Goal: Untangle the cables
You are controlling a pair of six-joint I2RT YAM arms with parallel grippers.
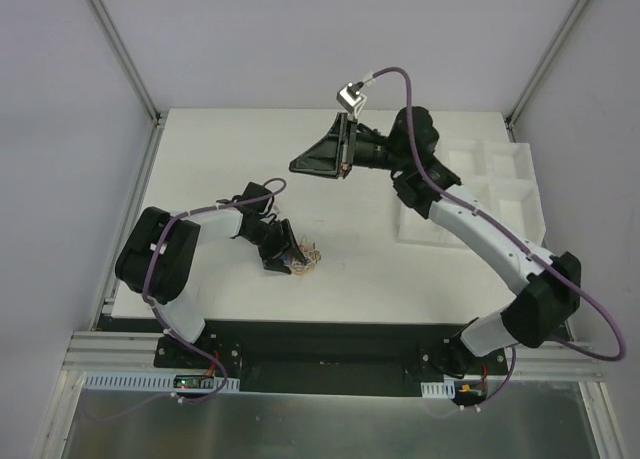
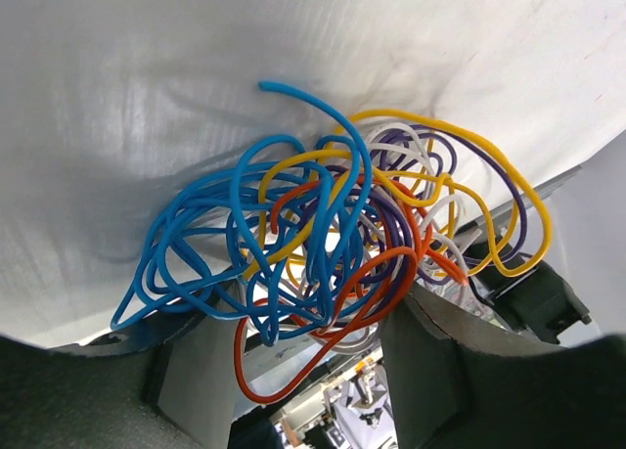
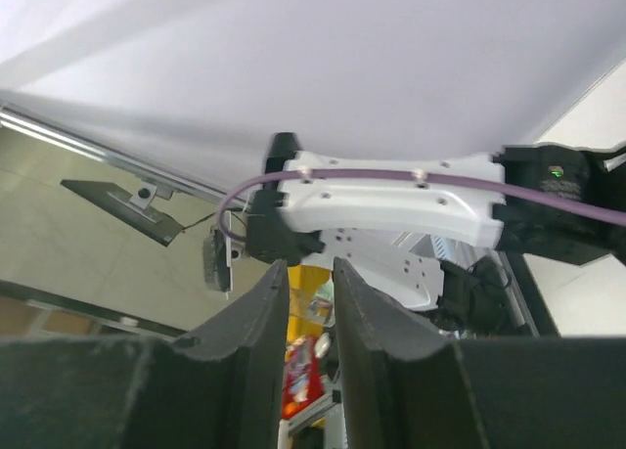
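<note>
Judging task barely begun: your cables (image 2: 333, 234) sit in one knot inside the half-wide left gripper (image 2: 308, 317); right gripper (image 3: 311, 273) narrow, seemingly empty, well apart.

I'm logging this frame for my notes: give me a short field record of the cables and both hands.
cables: one tangled bundle, blue, yellow, red, purple, white strands, on the table
left hand: at the bundle, jaws apart, straddling strands
right hand: raised away, jaws narrowly parted, empty
untangled: not yet
</note>
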